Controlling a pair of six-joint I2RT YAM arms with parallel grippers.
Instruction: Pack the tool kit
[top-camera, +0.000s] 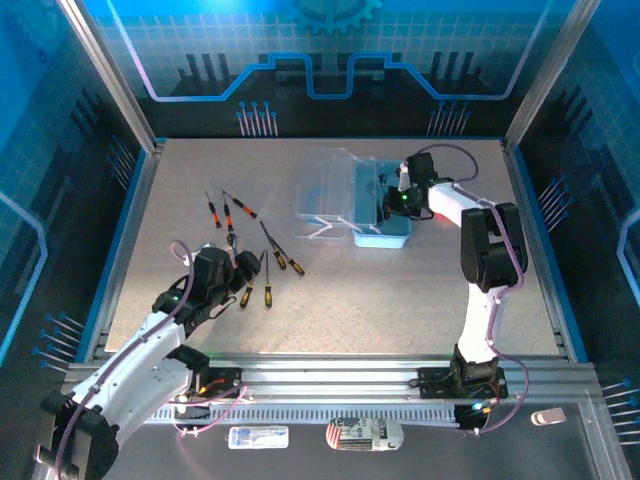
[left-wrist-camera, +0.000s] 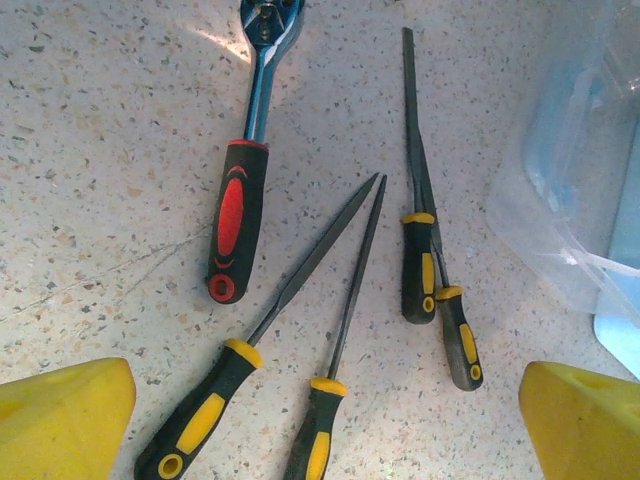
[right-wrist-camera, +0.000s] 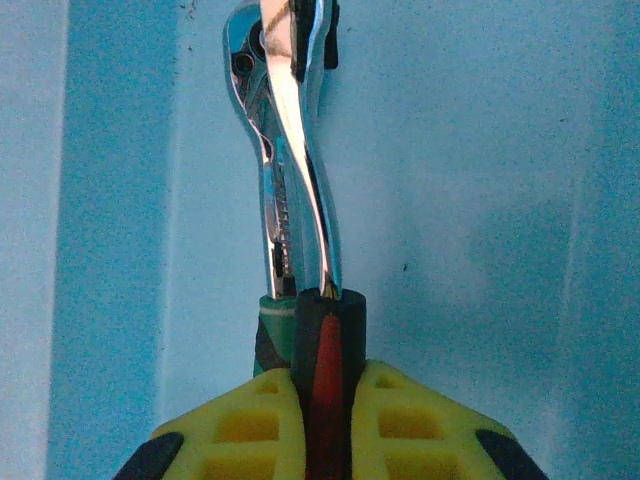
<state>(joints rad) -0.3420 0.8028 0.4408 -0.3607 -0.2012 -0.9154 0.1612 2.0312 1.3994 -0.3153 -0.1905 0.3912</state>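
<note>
- Speckled grey desk (top-camera: 400, 300), boxed in by blue-lit patterned walls and aluminium posts.
- Light blue plastic tool kit case (top-camera: 385, 238) lies open at the far middle-right of the desk. Its clear plastic lid (top-camera: 325, 190) is folded out flat on the left side.
- Right tool (top-camera: 392, 205) is down inside the case, with the arm bent over it from the right.
- Right wrist view: yellow fingers (right-wrist-camera: 230, 430) are pressed together on the black and red handle of a chrome-shanked implement (right-wrist-camera: 290, 170). The shank points away from the camera over the blue case floor. A green band sits just beside the handle on the left; I cannot tell what it belongs to.
- Loose pieces lie on the desk to the left of the lid, well apart from the case.
- Left wrist view: a chrome ratchet with a black and red grip (left-wrist-camera: 240, 220) has its head at the far side.
- To its right lie four slim files with black and yellow handles (left-wrist-camera: 300, 270). Two of them converge at the tips. The other two lie side by side and overlap, near the lid's edge.
- Left tool (top-camera: 238, 262) hovers over these files with its yellow fingers (left-wrist-camera: 60, 420) spread wide apart, gripping nothing.
- Farther left are slim red-handled pieces (top-camera: 212, 210), too small to tell what kind.
</note>
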